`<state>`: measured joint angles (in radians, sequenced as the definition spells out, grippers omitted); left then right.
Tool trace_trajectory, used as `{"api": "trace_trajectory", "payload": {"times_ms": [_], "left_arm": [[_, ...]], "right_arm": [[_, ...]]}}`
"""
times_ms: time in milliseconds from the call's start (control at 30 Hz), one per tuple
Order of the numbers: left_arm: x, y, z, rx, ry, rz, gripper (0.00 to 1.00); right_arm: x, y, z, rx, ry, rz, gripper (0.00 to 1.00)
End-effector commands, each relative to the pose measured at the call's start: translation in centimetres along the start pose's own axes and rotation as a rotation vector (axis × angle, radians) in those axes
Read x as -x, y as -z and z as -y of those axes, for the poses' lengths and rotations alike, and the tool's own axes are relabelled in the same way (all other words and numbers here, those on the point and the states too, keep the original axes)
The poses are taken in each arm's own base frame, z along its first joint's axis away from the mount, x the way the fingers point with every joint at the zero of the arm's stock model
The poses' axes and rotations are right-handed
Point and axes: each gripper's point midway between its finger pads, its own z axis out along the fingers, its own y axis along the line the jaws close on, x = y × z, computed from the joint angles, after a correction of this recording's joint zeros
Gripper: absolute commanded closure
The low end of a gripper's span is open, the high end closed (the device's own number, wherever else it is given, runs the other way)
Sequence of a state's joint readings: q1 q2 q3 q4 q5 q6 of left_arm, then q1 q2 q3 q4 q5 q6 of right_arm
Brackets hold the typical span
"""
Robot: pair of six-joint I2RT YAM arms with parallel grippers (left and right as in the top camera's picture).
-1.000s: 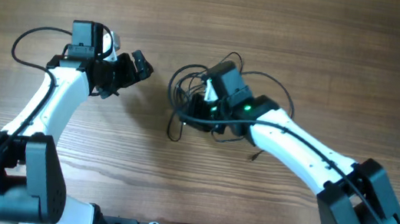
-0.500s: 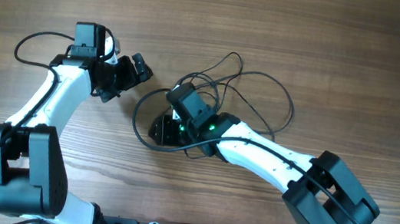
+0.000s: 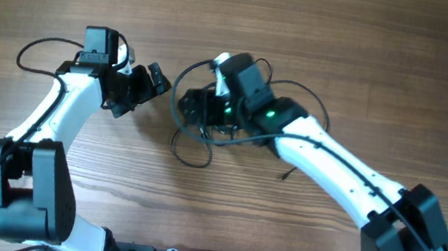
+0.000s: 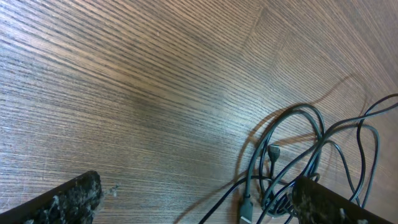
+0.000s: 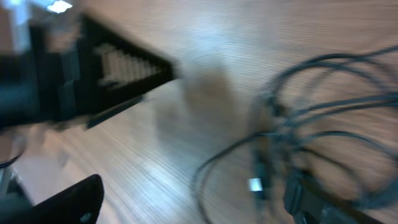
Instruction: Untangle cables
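Light, floppy-looking cables (image 4: 273, 158) are best pinched at a loose outer loop, since the left gripper (image 4: 199, 199) and, going by a blurry view, the right gripper (image 5: 199, 199) are spread wide and empty.

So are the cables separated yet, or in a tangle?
Tangled: the cables lie in one bunch of overlapping loops that cross each other, as the left wrist and overhead views both show.

left arm (image 3: 56, 116), right arm (image 3: 331, 166): white links w/ blk joints. grn led (image 3: 271, 113) on right. blk cable (image 3: 35, 42) loop off left.
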<state>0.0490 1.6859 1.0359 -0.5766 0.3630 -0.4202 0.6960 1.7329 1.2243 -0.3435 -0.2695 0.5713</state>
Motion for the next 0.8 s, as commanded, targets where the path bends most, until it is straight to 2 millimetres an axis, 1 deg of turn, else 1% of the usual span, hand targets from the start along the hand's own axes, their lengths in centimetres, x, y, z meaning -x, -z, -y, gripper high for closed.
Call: {"api": "trace_trajectory", "payload": {"times_ms": [0,33,100,133,167,200,233,300,333,367,433,500,633,733,767], "left_arm": [[0.0,-0.3,-0.7,0.019,-0.012,-0.003,0.00],[0.0,-0.3,-0.7,0.019,-0.012,-0.003,0.00],[0.0,-0.3,-0.7,0.019,-0.012,-0.003,0.00],[0.0,-0.3,-0.7,0.019,-0.012,-0.003,0.00],[0.0,-0.3,-0.7,0.019,-0.012,-0.003,0.00],[0.1,-0.3,-0.7,0.018,-0.012,-0.003,0.00],[0.1,-0.3,-0.7,0.018,-0.012,-0.003,0.00],[0.0,-0.3,-0.7,0.019,-0.012,-0.003,0.00],[0.0,-0.3,-0.7,0.019,-0.012,-0.003,0.00],[0.0,-0.3,-0.7,0.019,-0.012,-0.004,0.00],[0.0,-0.3,-0.7,0.019,-0.011,-0.005,0.00],[0.0,-0.3,-0.7,0.019,-0.011,-0.005,0.00],[0.0,-0.3,-0.7,0.019,-0.011,-0.005,0.00],[0.0,-0.3,-0.7,0.019,-0.011,-0.005,0.00],[0.0,-0.3,-0.7,0.019,-0.010,-0.005,0.00]], "right_arm": [[2.3,1.4,3.1,-0.077,-0.035,0.056,0.14],[2.7,1.7,4.9,-0.129,-0.088,0.067,0.18],[2.6,2.1,6.7,-0.193,-0.155,0.072,0.29],[2.4,2.2,7.4,-0.215,-0.180,0.065,0.34],[2.0,2.1,7.9,-0.229,-0.189,0.047,0.45],[1.4,1.7,8.4,-0.245,-0.195,0.024,0.53],[0.8,1.4,8.9,-0.266,-0.203,0.002,0.56],[0.0,0.9,9.9,-0.304,-0.225,-0.023,0.57],[-0.7,0.7,11.0,-0.352,-0.266,-0.035,0.60],[-1.1,0.6,11.6,-0.382,-0.284,-0.042,0.63],[-1.9,0.1,12.9,-0.433,-0.310,-0.060,0.64],[-2.3,-0.5,13.4,-0.447,-0.322,-0.075,0.64],[-2.7,-1.1,13.8,-0.456,-0.324,-0.085,0.64],[-2.9,-1.4,14.0,-0.461,-0.325,-0.093,0.77],[-3.0,-1.4,14.0,-0.461,-0.325,-0.095,0.79]]}}
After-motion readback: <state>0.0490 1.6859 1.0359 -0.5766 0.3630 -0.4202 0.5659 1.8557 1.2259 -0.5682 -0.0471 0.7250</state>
